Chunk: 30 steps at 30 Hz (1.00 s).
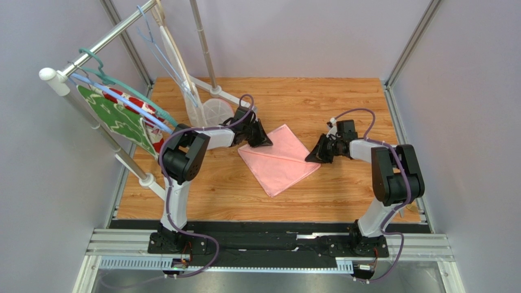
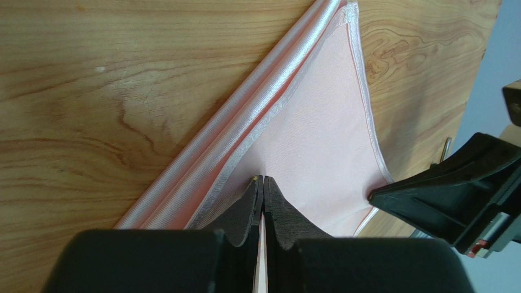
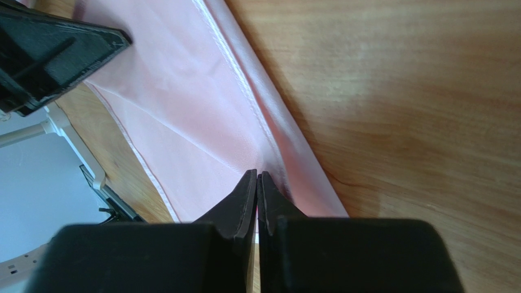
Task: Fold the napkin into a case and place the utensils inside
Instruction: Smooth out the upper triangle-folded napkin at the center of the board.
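Top external view: the napkin (image 1: 278, 160) lies flat on the wooden table (image 1: 342, 195) as a pink diamond between the two arms, with a crease line running across it. The left gripper (image 1: 260, 139) sits on its upper-left edge and the right gripper (image 1: 319, 154) at its right corner. From this height both sets of fingers read only as dark wedges, and their gap cannot be made out. At the left, a rack (image 1: 92, 119) carries a green cloth (image 1: 116, 119) and hangers (image 1: 131, 97), and the cloth partly covers a red-flowered piece behind it. Left wrist view: the left gripper (image 2: 263, 182) has its jaws pressed together, with a thin pale strip of the napkin (image 2: 318, 146) showing through the slit between the fingers. Two hemmed edges lie one over the other. The right gripper (image 2: 452, 195) shows at the right, cut off by the frame. Right wrist view: the right gripper (image 3: 257, 178) is closed tip to tip on the napkin's (image 3: 183, 104) hem. The cloth inside the pinch is barely a sliver and the corner is covered. The left gripper (image 3: 55, 49) is cropped at the top left.
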### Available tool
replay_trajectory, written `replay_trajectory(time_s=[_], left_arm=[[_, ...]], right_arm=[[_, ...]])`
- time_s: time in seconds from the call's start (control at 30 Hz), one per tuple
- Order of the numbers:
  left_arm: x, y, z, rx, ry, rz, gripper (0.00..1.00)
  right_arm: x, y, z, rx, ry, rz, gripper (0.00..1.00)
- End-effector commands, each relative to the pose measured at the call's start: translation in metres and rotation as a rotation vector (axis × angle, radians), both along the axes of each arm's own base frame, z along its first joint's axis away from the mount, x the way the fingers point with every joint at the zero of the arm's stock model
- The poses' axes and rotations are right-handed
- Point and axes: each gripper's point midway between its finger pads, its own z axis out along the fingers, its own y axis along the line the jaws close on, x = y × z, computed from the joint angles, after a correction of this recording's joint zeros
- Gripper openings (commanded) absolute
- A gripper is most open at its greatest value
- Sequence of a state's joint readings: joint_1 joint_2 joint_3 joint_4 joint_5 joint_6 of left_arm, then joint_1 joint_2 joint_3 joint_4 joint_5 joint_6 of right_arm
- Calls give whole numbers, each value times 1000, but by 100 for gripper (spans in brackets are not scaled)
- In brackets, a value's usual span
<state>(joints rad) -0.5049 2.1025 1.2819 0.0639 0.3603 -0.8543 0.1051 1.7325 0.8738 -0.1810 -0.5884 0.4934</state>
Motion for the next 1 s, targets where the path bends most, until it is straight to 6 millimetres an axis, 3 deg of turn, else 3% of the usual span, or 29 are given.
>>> replay_trajectory(time_s=[0.0, 0.13, 0.47, 0.57, 0.73, 0.97], left_arm=[[7, 7, 0, 17, 9, 25, 6], [8, 8, 0, 28, 11, 24, 5], [10, 8, 1, 46, 7, 13, 3], [10, 9, 0, 50, 9, 11, 3], [9, 9, 0, 53, 2, 1, 3], [6, 8, 6, 74, -12, -16, 3]], right_arm=[[-1, -16, -6, -6, -31, -36, 4], [-10, -41, -15, -70, -10, -86, 5], [-11, -37, 24, -43, -88, -82, 9], [-12, -42, 13, -74, -68, -96, 9], [-21, -59, -27, -169, 26, -133, 8], [-13, -80, -19, -294, 8, -179, 8]])
